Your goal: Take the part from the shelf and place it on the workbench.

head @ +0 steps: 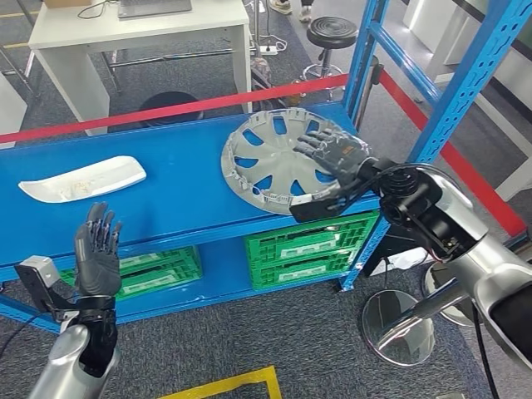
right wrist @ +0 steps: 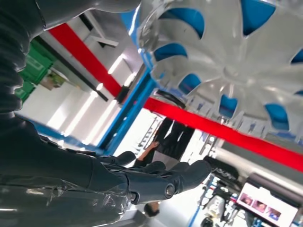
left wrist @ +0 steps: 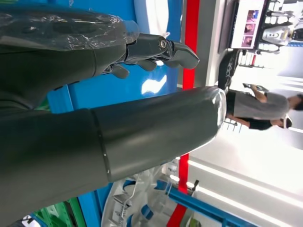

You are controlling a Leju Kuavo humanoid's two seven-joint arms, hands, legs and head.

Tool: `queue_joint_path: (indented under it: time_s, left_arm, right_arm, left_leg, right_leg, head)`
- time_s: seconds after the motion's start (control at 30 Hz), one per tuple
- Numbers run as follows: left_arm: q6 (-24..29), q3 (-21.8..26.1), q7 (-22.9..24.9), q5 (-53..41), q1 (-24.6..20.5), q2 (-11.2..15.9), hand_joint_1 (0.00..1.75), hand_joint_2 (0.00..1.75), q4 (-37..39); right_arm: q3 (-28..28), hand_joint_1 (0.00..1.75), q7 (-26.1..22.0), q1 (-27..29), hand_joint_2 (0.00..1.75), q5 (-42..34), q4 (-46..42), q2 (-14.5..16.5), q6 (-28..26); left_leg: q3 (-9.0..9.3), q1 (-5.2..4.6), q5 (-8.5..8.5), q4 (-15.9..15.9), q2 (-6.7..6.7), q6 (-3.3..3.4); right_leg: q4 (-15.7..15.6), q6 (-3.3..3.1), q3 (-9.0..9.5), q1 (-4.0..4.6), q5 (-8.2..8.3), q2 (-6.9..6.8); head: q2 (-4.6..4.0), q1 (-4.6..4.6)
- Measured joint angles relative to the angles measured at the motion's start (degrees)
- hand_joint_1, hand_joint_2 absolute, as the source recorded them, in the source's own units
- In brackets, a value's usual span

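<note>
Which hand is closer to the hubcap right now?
Right. The right hand lies over the hubcap at its near right edge; the left hand is raised, open, far off in front of the shelf.

- A workshop or robot test hall; blue steel shelf (head: 188,179) with green crates (head: 310,246)
- red barrier tape (head: 157,110); grey carpet; white bench (head: 138,29); stool (head: 331,33)
</note>
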Motion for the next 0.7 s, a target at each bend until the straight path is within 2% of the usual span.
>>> queue_joint_path:
  time_s: [0.27,0.7]
  left_arm:
    - [-0.8,0.0,-0.6,0.0,-0.9,-0.4,0.0,0.0,0.7]
    - [-2.9,0.0,-1.4,-0.1,-2.0,-0.8,0.0,0.0,2.3]
  right_arm:
    - [2.5,0.0,-3.0,0.1,1.75,3.8,12.3,2.1,-10.9]
    - [3.7,0.0,-8.4,-1.8,1.75,4.1,30.3,7.1,-19.7]
  left_leg:
    - [0.0,0.0,0.0,0.0,-0.05,0.0]
    - [0.01,0.01,0.01,0.0,-0.04,0.0]
  right_leg:
    - [0.0,0.0,0.01,0.01,0.0,-0.04]
    - [0.0,0.0,0.0,0.02,0.0,-0.03]
  head:
    - [0.0,-0.01]
    - [0.0,-0.01]
